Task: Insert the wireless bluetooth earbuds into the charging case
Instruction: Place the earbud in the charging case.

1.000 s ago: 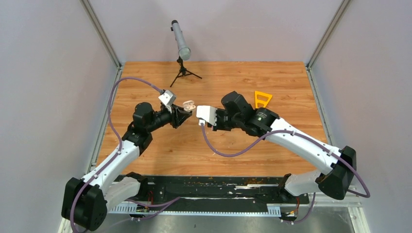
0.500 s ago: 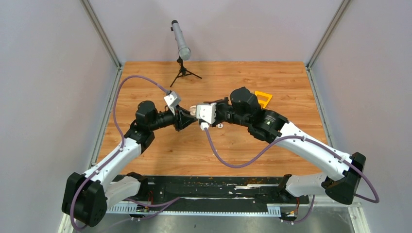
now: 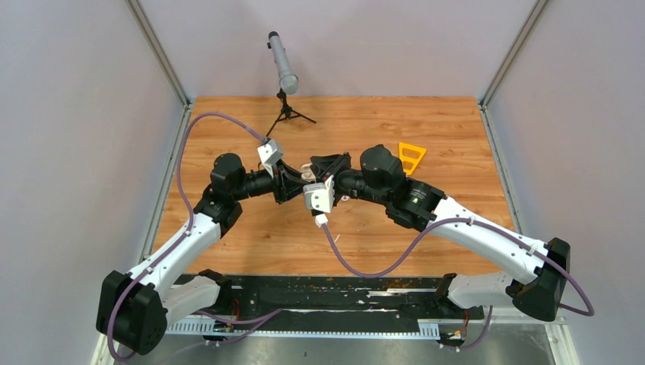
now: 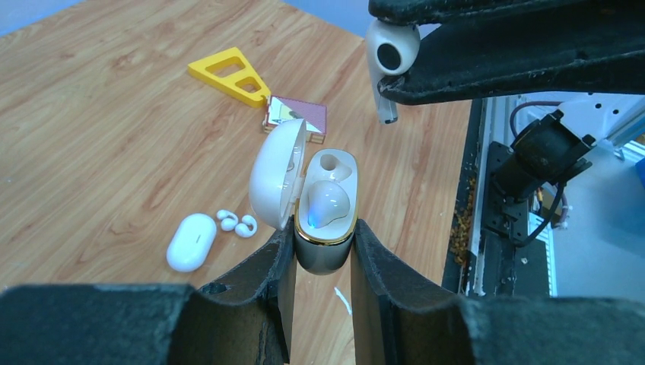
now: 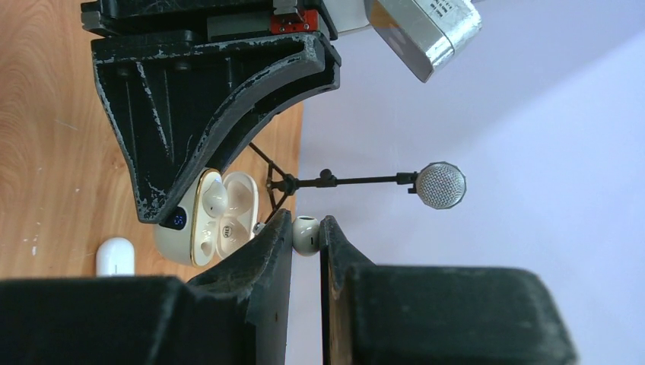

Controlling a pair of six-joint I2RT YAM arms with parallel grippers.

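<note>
The left gripper [image 4: 322, 230] clamps the open charging case [image 4: 307, 195], 1 socket free, near the earbud [image 5: 306, 236] pinched in the right gripper [image 5: 306, 220], above a grey-walled wooden table [image 3: 456, 137].

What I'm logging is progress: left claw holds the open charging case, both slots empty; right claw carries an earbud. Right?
Not both: the left wrist view shows a seated earbud in the charging case; only the far slot is empty. The left claw does hold it, and the right claw carries a second earbud.
</note>
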